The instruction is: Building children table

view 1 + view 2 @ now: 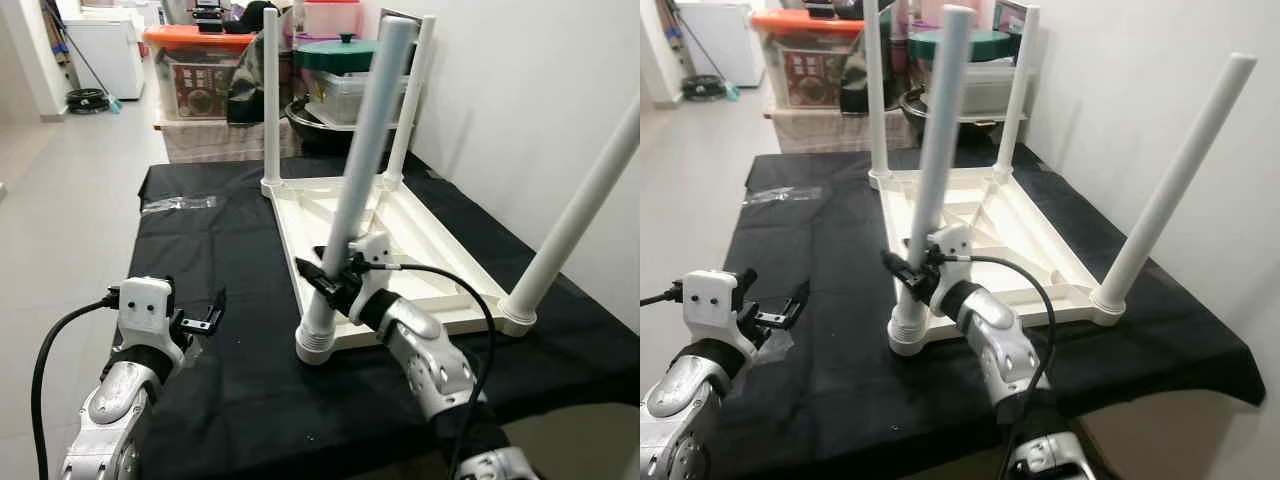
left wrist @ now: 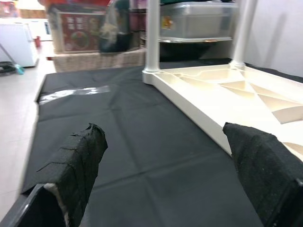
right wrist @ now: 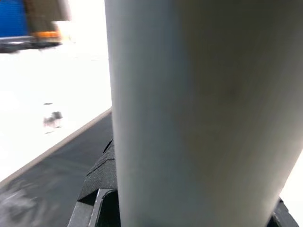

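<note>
Left eye view: black cloth spread over the work surface, draped down past its front and side edges. Upside down on it, toward the wall side, white children table, ribbed underside facing up, four legs standing up from the corners. Near-left leg rising tall from a ribbed socket at the corner closest to the robot; near-right leg leaning out toward the wall; two far legs upright at the back corners.

Behind the cloth: stacked storage boxes with an orange lid, a green-lidded pot, assorted clutter. Clear plastic wrapper lying flat on the cloth, well left of the table's far corner.

Right gripper clamped around the near-left leg just above its socket, black fingers either side of the tube; right wrist view shows the white tube pressed between the padded fingers. Black cable looping from the wrist over the table edge.

Left gripper hovering over bare cloth, left of the table's near corner, fingers spread wide, nothing between them.
</note>
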